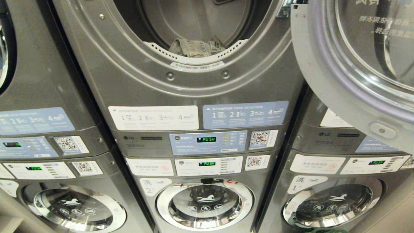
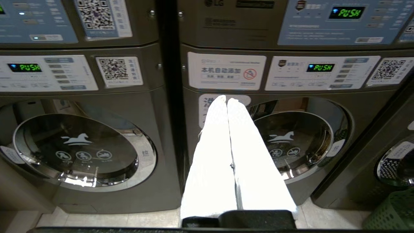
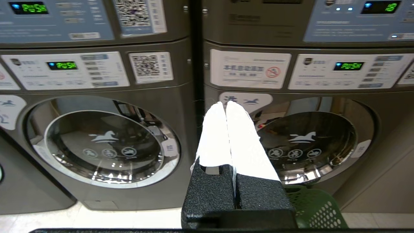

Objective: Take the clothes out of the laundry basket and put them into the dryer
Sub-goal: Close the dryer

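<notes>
The upper dryer [image 1: 194,84] stands with its round door [image 1: 355,64] swung open to the right. A grey-green garment [image 1: 194,48] lies at the front lip of its drum. The green perforated laundry basket [image 3: 313,207] sits on the floor before the right-hand lower washer; its contents are hidden. The basket's edge [image 2: 393,210] also shows in the left wrist view. My left gripper [image 2: 226,98] is shut and empty, its white fingers pressed together, pointing at the middle lower washer. My right gripper [image 3: 225,103] is shut and empty too, just left of the basket. Neither arm shows in the head view.
Three stacked grey machines stand side by side, with lit control panels [image 1: 207,139] and closed lower washer doors [image 1: 204,204]. The open dryer door juts out over the right-hand stack. Pale floor tiles [image 3: 97,220] run in front of the machines.
</notes>
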`<state>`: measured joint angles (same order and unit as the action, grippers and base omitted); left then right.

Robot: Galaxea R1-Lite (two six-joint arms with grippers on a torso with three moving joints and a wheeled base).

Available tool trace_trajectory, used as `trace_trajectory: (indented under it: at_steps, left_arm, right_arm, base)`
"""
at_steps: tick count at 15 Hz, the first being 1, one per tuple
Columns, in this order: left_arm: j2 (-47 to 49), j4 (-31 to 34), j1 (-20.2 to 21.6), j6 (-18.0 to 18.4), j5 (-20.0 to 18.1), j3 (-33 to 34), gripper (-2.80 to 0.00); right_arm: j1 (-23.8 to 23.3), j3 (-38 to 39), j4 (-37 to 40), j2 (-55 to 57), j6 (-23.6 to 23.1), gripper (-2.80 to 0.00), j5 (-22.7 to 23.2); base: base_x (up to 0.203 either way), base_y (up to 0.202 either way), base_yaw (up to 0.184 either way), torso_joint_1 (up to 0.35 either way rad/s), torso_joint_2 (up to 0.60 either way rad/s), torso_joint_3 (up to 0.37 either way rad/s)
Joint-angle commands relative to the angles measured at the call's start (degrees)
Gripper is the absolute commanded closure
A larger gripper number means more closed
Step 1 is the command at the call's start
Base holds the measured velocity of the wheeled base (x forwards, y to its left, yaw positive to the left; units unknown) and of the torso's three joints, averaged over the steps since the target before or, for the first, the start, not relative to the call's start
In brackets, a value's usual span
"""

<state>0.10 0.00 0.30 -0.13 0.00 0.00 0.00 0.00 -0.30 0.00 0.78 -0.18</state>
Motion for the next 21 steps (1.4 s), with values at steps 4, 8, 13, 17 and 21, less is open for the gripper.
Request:
trace_trajectory:
  at_steps: [4, 8, 13, 17, 21]
  left_arm:
    - [-0.01, 0.0, 0.05, -0.04, 0.0, 0.0, 0.0]
    - [-0.01, 0.0, 0.05, 0.05, 0.0, 0.0, 0.0]
    - [-0.01, 0.0, 0.05, -0.04, 0.0, 0.0, 0.0]
    - [-0.01, -0.09, 0.05, -0.22, 0.0, 0.0, 0.0]
    - [-0.01, -0.09, 0.05, -0.27, 0.0, 0.0, 0.0]
  right_arm:
    - [0.0, 0.0, -0.05, 0.09, -0.07, 0.0, 0.01]
    - [0.0, 0.0, -0.05, 0.09, -0.08, 0.0, 0.01]
    - [0.0, 0.0, 0.01, 0.09, -0.08, 0.0, 0.01]
    - [0.0, 0.0, 0.04, 0.09, 0.01, 0.0, 0.01]
    - [0.0, 0.0, 0.0, 0.09, 0.1, 0.0, 0.01]
  base:
    - [0.0, -0.196, 0.002, 0.0, 0.0, 0.002]
    - [0.0, -0.194, 0.0, 0.002, 0.0, 0.002]
    - [0.0, -0.175, 0.002, 0.002, 0.0, 0.003]
    - [0.0, -0.016, 0.0, 0.001, 0.0, 0.002]
    - [0.0, 0.0, 0.0, 0.002, 0.0, 0.08]
